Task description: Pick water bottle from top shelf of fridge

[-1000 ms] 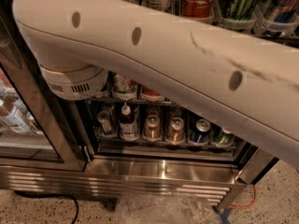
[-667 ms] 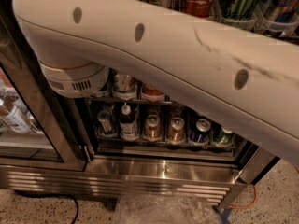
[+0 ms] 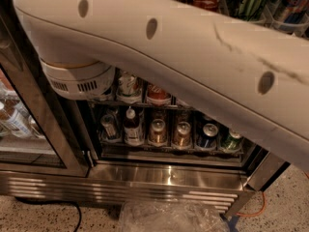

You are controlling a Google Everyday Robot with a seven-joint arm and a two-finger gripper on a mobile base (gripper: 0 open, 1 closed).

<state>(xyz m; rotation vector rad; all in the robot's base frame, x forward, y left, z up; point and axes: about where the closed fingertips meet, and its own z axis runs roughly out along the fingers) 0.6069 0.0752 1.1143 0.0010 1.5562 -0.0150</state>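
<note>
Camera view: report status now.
No claw in frame. Small clear water bottle visible behind the glass at far left. Thick white arm link blocks most of the steel-framed fridge, upper racks included.

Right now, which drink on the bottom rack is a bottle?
The white-capped bottle, second from left; its neighbours are flat-topped cans. The hand is out of view.

Fridge (image 3: 169,175) stands open; claw out of view.

Speckled floor (image 3: 34,219); black cable (image 3: 77,211) left, orange cable (image 3: 260,204) right, crumpled clear plastic (image 3: 169,216) between.
</note>
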